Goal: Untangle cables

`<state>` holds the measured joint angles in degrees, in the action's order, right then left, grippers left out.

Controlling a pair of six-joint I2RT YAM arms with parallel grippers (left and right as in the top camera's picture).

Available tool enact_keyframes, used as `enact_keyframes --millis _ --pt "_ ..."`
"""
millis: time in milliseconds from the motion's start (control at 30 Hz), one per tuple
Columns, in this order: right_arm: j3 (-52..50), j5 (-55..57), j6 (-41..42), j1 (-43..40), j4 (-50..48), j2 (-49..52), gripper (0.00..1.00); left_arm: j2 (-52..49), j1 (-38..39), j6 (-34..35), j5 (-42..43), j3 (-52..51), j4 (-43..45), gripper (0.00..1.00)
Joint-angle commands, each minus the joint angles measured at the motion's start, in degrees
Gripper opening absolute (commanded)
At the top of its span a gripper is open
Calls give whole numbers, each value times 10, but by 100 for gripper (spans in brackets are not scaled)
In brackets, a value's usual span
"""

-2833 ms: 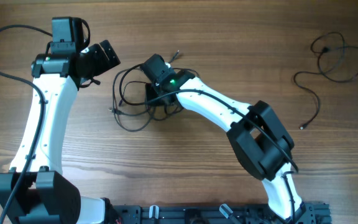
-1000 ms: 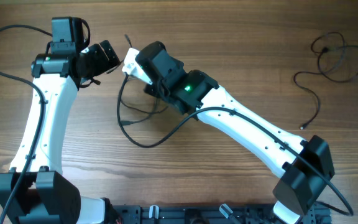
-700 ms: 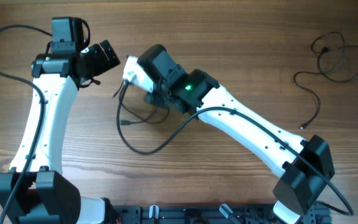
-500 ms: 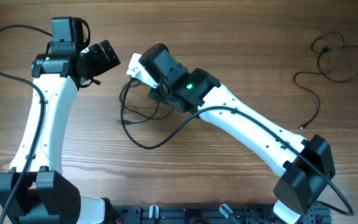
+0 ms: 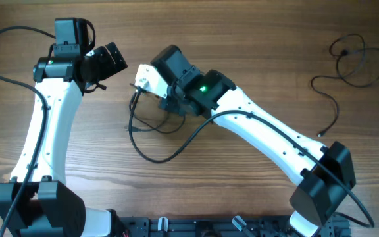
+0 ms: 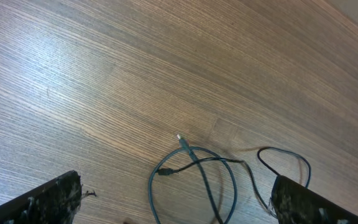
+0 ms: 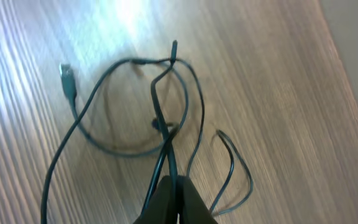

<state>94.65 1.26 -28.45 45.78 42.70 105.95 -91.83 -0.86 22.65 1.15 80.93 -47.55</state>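
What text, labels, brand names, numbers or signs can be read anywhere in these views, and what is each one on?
None can be read. The tangled cables, the separate cable, the table, the left arm and the right arm show no legible marking. The right arm carries only a green light, not text.

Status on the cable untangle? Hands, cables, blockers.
Left hand open, empty. Right hand shut on tangled cables, loops crossed below. Separate cable apart, far right. No blockers seen.
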Motion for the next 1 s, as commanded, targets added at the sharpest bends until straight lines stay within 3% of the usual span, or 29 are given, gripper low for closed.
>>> enact_keyframes --millis 0,67,100,133,167,267,400,500,567,600,967 --pt "5 -95 79 -32 -20 -4 4 -1 -2 3 -6 -4 34 100" --pt "5 -162 108 -49 -24 -4 4 1 -2 20 46 -3 80 100" --pt "5 -209 129 -63 -26 -4 5 2 -2 20 127 -3 105 88" --pt "5 -244 146 -75 -26 -4 4 2 -2 21 200 -3 116 33" --pt "5 -272 159 -83 -28 -4 4 2 -3 40 261 -3 123 4" --pt "5 -370 182 -114 -32 -4 4 1 -2 127 334 -3 110 4" --pt "5 -429 181 -133 -35 -4 4 -17 10 132 345 -4 48 5" --pt "5 -429 181 -135 -36 -4 4 -46 18 132 388 -4 -5 16" --pt "5 -429 181 -135 -38 -4 4 -63 22 132 408 -4 -10 33" --pt "5 -429 181 -135 -41 -4 4 -72 25 132 415 -4 -9 35" --pt "5 -368 182 -135 -42 -4 4 -119 64 94 419 -4 -52 28"
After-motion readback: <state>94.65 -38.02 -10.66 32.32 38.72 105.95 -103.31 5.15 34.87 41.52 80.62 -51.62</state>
